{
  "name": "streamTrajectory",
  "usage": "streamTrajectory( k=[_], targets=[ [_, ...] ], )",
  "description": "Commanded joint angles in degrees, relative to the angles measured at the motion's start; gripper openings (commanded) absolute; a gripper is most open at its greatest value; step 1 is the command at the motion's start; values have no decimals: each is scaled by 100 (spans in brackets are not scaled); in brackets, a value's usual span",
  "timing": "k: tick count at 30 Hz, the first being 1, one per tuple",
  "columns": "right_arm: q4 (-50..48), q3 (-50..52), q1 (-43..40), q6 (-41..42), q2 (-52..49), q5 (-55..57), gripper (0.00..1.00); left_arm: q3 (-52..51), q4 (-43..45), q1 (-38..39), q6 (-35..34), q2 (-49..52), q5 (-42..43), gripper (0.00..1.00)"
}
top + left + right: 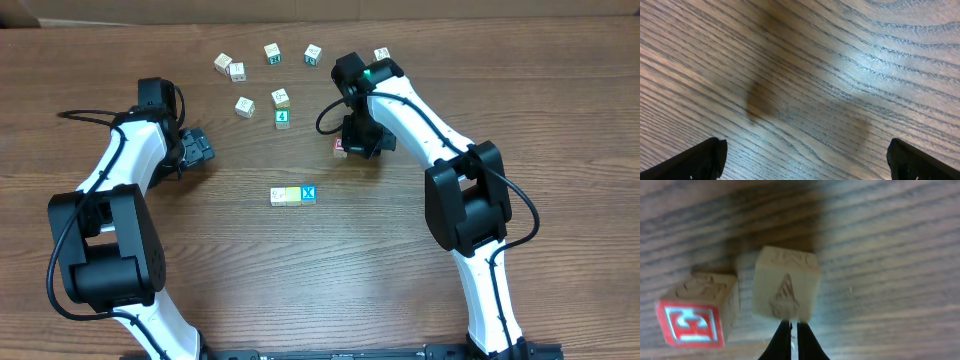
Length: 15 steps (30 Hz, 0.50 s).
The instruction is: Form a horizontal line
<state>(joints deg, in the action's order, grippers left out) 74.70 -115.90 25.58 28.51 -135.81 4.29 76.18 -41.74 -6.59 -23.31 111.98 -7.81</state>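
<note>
Red-faced cube (695,317) beside pale cube (785,282); R end effector (794,327) closed nr them.

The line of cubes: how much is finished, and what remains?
Done: the white cube, pale yellow cube and blue X cube sit side by side in a row. In hand: the right pincer is shut by a plain cube beside the red-faced cube, seemingly gripping neither. Left: bring the red-faced cube to the row's end. The left pincer is open.

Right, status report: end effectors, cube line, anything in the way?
Left end effector open, empty. Right end effector shut, empty. Line holds three cubes; red-faced cube outside it. Plain cube right beside it.
</note>
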Motion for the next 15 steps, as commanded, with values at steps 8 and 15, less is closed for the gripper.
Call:
streamTrajectory(
  k=[8, 15],
  targets=[
    [-1001, 76, 4, 66, 105, 798, 8, -9, 7, 17, 149, 20, -72, 100],
    [-1384, -24, -22, 63, 114, 1239, 5, -7, 4, 20, 149, 20, -72, 100]
  ],
)
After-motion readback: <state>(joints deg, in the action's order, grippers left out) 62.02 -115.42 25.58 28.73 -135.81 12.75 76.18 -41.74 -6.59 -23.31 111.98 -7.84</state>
